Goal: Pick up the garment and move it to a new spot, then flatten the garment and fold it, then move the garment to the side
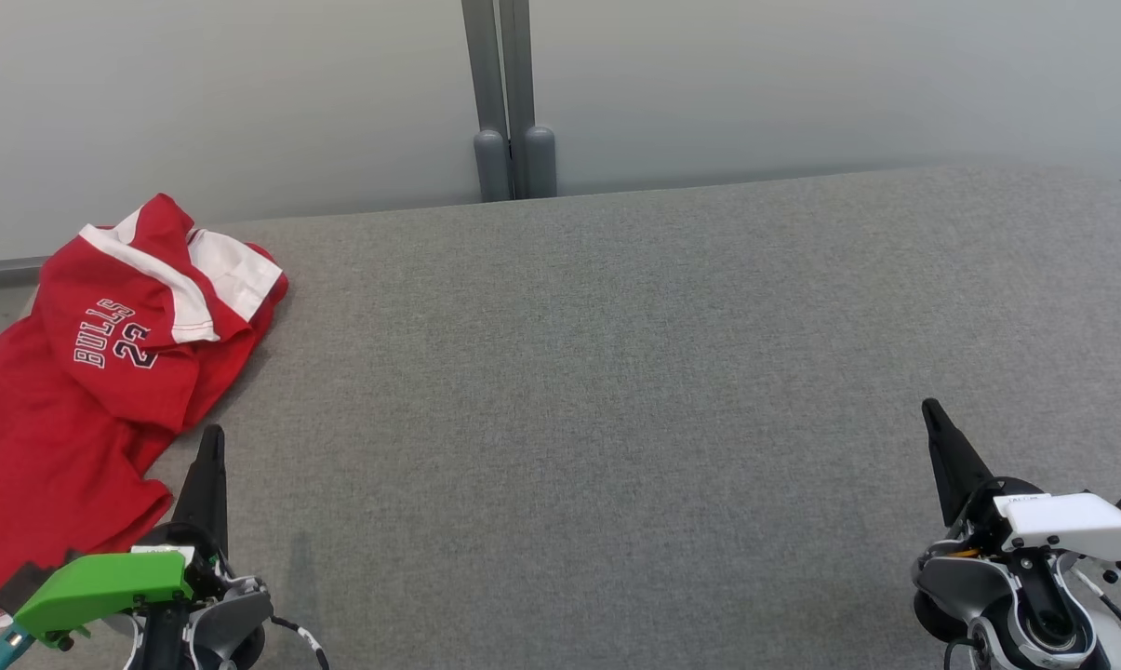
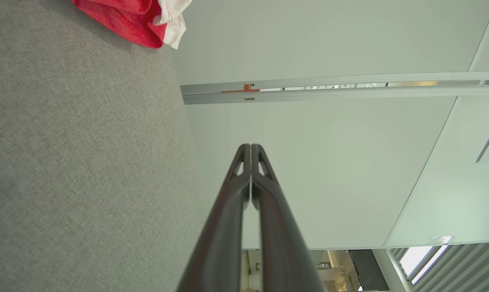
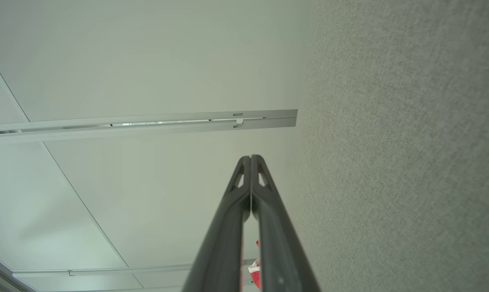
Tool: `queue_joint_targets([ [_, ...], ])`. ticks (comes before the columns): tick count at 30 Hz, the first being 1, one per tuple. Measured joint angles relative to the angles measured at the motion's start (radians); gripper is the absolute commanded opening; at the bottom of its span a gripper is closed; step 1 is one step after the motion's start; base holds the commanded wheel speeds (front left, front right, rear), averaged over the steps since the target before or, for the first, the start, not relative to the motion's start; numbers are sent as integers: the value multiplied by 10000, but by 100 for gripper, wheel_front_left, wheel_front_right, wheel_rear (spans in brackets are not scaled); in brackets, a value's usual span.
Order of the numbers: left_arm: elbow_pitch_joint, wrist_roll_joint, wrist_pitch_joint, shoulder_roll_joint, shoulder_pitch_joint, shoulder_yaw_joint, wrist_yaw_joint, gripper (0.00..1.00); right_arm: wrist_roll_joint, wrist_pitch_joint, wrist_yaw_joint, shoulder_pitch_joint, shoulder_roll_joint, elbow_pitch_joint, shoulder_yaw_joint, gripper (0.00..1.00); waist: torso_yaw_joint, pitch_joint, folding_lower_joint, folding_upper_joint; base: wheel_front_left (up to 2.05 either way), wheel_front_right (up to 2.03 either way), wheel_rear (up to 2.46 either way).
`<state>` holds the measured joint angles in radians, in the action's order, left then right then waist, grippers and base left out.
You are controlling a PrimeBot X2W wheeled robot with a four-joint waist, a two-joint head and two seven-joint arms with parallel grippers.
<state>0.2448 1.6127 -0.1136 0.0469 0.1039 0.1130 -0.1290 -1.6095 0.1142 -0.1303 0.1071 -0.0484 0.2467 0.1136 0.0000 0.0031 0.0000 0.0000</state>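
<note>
Item one: the garment, a red jersey with white trim and the lettering BULLS 23, lying crumpled at the far left corner of the bench and running down along its left edge toward me, where it passes out of the head view. Not flattened, not folded. Item two: my left claw, a green cover on its wrist, near the bench's near left corner; its two dark fingers are pressed together with nothing between them, pointing toward the far edge, just beside the jersey's near hem and apart from it. From that wrist the same claw shows tips meeting, with the jersey at the top edge of the view. Item three: my right claw, a white cover on its wrist, near the bench's near right corner, well apart from the jersey, fingers likewise together and empty; its wrist view confirms the tips touching. Item four: a pale wall behind the bench's far edge, with a grey post at its middle.
</note>
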Motion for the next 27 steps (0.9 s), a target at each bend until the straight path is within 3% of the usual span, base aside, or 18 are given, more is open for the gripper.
queue_joint_targets([
  [27, 0, 0, 0, 2, 0, 0, 0, 0, 0, 0, 0, 0, 0, 0, 0, 0, 0, 0, 0, 0, 0, 0, 0],
])
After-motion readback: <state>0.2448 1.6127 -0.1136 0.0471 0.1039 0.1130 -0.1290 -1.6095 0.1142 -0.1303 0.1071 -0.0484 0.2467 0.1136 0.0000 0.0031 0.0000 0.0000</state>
